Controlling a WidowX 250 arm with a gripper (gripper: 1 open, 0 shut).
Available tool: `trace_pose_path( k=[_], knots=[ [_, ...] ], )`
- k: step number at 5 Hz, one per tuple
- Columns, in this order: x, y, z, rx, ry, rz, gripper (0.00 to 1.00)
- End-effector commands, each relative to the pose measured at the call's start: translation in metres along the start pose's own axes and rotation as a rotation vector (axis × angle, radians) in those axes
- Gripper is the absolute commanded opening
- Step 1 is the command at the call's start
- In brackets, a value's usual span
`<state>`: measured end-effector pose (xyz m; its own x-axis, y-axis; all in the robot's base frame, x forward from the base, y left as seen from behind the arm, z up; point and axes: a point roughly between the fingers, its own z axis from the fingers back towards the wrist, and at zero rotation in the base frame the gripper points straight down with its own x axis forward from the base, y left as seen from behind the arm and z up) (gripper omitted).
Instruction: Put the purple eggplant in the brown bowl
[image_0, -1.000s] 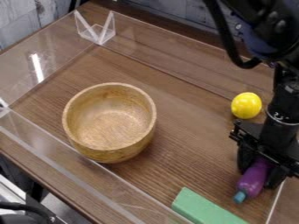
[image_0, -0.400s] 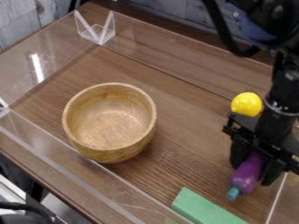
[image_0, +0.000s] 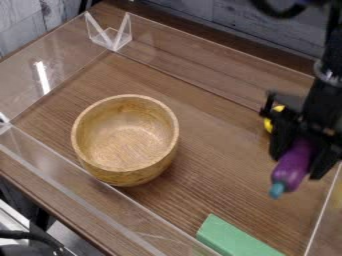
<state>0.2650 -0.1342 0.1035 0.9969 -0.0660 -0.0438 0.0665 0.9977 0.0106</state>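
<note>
One gripper (image_0: 302, 158) hangs at about 3 o'clock of the view, pointing down, and its jaws are closed on the purple eggplant (image_0: 291, 167); the eggplant hangs tilted, with the blue-teal tip down at about 7 o'clock, and it seems clear above the wooden table (image_0: 201, 110), not touching it; the brown bowl (image_0: 126, 138) stands upright at about 9 o'clock from the gripper, well apart from it, and nothing is inside; between bowl and gripper there is a wide strip of bare table; behind the gripper body, at about 11 o'clock of it, a small part of the yellow ball (image_0: 271, 121) shows, the rest is hidden; the flat green block (image_0: 245, 238) lies near the front edge, at about 7 o'clock below the eggplant, apart from it; a clear wall runs along the left and front edges of the table, close to the bowl's left side; a folded clear plastic piece (image_0: 110, 31) stands at the far edge, at about 12 o'clock from the bowl
</note>
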Motion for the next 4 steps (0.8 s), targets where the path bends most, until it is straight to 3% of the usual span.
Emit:
trace_pose_path(
  k=[1, 3, 4],
  knots=[
    [0.003, 0.01, 0.038, -0.021, -0.092, 0.068, 0.0],
    [-0.013, 0.043, 0.041, -0.019, -0.083, 0.156, 0.0],
    [-0.021, 0.082, 0.04, -0.012, -0.074, 0.228, 0.0]
  ],
)
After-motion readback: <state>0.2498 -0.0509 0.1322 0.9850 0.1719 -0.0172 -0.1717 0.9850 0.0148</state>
